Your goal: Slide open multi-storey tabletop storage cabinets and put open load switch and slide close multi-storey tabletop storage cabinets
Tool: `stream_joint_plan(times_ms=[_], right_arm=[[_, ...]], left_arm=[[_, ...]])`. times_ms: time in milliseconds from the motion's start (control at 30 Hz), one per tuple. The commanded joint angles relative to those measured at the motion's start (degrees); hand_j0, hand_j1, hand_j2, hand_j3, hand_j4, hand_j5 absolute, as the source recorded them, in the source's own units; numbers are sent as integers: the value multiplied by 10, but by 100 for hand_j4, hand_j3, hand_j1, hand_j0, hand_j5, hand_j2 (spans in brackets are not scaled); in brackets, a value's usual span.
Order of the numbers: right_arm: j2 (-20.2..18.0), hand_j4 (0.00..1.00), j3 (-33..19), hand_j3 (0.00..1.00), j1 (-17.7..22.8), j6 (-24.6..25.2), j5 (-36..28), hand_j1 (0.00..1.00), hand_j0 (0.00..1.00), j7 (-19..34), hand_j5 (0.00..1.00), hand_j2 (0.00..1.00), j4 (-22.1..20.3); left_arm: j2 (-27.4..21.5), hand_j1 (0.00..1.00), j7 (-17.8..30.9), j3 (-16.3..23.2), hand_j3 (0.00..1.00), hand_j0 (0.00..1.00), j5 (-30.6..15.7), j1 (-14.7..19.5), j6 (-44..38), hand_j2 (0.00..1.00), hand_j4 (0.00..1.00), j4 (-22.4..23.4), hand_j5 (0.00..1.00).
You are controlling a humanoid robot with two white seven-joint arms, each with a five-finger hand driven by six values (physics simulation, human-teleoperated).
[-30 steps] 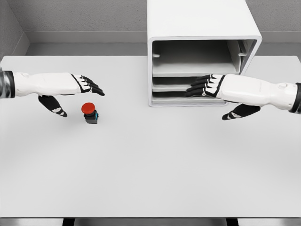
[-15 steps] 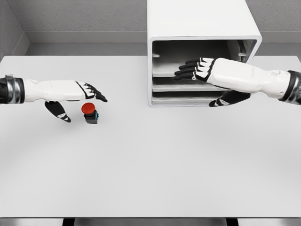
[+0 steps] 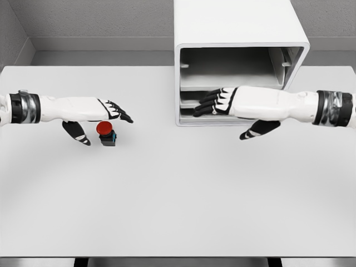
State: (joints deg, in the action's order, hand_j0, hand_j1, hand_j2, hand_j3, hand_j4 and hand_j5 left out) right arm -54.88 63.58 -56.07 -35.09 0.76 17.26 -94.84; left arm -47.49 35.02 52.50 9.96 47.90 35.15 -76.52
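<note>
A load switch (image 3: 106, 133) with a red round button on a dark base stands on the white table (image 3: 178, 194) at the left. My left hand (image 3: 108, 127) hovers right over it, open; its fingers (image 3: 117, 113) reach past the button's far side and the thumb (image 3: 78, 133) hangs to its left, not closed on it. The white storage cabinet (image 3: 239, 25) stands at the back, its top storey hollow and two low drawers (image 3: 189, 103) below. My right hand (image 3: 220, 122) is open, its fingers (image 3: 210, 103) lying flat across the drawer fronts.
The cabinet's body sticks out past the table's far edge towards a grey wall (image 3: 100, 19). The table's near edge (image 3: 178, 257) runs along the bottom of the view.
My left hand has slid right and slightly down, now over the switch. My right hand has dropped from the top opening and moved left to the drawer fronts.
</note>
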Motion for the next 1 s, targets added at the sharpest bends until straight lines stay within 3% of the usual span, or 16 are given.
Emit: stream_joint_plan(times_ms=[0, 133, 333, 433, 500, 600, 967], right_arm=[[12, 100, 1, 100, -1, 1, 0, 100, 100, 2, 100, 100, 20], [13, 100, 4, 100, -14, 1, -8, 100, 100, 2, 100, 100, 73], [22, 100, -2, 100, -16, 1, -7, 100, 100, 2, 100, 100, 78], [37, 100, -2, 100, -16, 1, -7, 100, 100, 3, 100, 100, 79], [57, 100, -3, 100, -17, 1, -7, 100, 100, 7, 100, 100, 110], [75, 100, -5, 100, -18, 1, -6, 100, 100, 16, 100, 100, 153], [88, 100, -6, 100, -25, 1, -8, 100, 100, 20, 100, 100, 178]], left_arm=[[0, 100, 0, 0, 100, 100, 0, 0, -2, 100, 100, 7, 100], [1, 97, 0, 0, 97, 97, 1, -4, -2, 97, 97, 8, 97], [17, 97, 0, 0, 97, 97, 8, -4, -2, 97, 97, 19, 97], [20, 90, 0, 0, 90, 90, 9, -4, -2, 90, 90, 24, 90], [21, 81, 0, 0, 81, 81, 9, -4, -2, 81, 81, 24, 81], [23, 81, 0, 0, 81, 81, 9, -4, -2, 81, 81, 24, 81], [22, 81, 0, 1, 81, 81, 9, -5, -2, 81, 81, 25, 81]])
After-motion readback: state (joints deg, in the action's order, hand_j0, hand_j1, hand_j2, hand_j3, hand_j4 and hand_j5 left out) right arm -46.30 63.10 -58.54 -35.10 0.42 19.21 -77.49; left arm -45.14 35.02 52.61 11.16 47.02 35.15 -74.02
